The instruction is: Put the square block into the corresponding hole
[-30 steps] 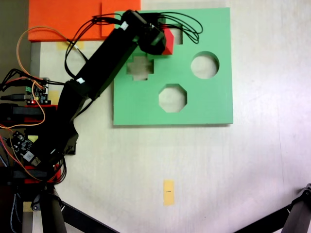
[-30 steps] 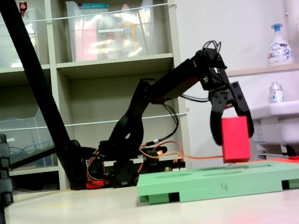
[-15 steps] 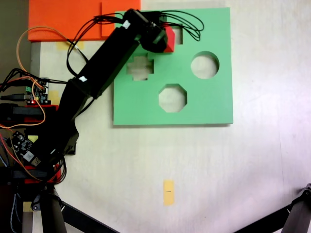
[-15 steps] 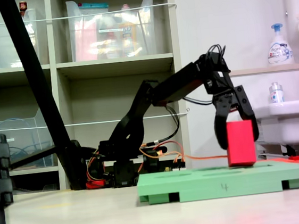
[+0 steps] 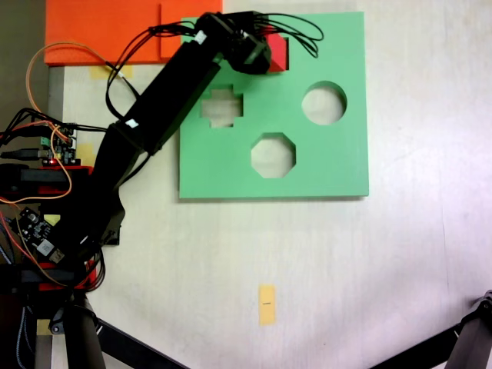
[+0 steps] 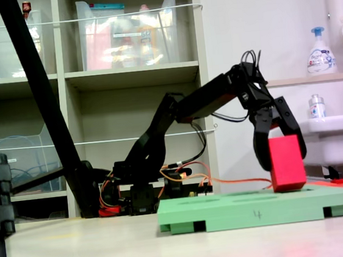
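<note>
The square block [image 5: 278, 54] is a tall red foam block held over the top middle of the green foam board [image 5: 323, 161]. My gripper [image 5: 268, 52] is shut on it, coming in from the left. The corresponding hole, the board's square cutout, lies under the block and gripper and is hidden. In the side-on fixed view the block [image 6: 285, 163] hangs slightly tilted between the gripper's [image 6: 283, 161] black fingers [image 6: 263, 149]. Its bottom edge is at the top surface of the board [image 6: 259, 206]. Whether it has entered the cutout I cannot tell.
The board also has a cross cutout [image 5: 221, 106], a round cutout [image 5: 324, 102] and an octagonal cutout [image 5: 273, 154]. Orange foam sheets [image 5: 108, 27] lie at the top left. A yellow tape strip [image 5: 267, 304] sits on the pale table. Circuit boards and wires [image 5: 46, 154] crowd the left edge.
The gripper has carried the block toward the board's top edge in the top-down fixed view, and right and down in the side-on fixed view. The block now reaches the board's surface.
</note>
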Controlling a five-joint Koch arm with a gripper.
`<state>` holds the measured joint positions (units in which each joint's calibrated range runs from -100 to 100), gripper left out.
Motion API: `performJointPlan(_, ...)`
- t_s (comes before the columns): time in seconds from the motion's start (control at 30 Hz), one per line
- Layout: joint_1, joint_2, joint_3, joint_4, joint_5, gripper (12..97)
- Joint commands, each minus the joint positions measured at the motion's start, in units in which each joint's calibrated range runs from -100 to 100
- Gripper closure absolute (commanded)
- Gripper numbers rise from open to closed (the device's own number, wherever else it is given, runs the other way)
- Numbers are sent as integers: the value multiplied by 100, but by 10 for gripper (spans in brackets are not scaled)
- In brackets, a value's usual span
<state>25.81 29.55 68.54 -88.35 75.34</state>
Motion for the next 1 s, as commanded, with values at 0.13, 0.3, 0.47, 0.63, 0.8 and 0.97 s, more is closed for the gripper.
performJointPlan(0.13, 68, 62, 354, 511, -29, 805)
performJointPlan(0.3, 73, 174, 344, 511, -29, 804)
performJointPlan(0.47, 59, 397, 354, 520, -34, 780)
performJointPlan(0.63, 24, 718, 354, 626, -63, 762)
performJointPlan(0.8, -20, 1081, 354, 790, -88, 719)
performJointPlan(0.97, -93, 1347, 354, 886, -249, 556)
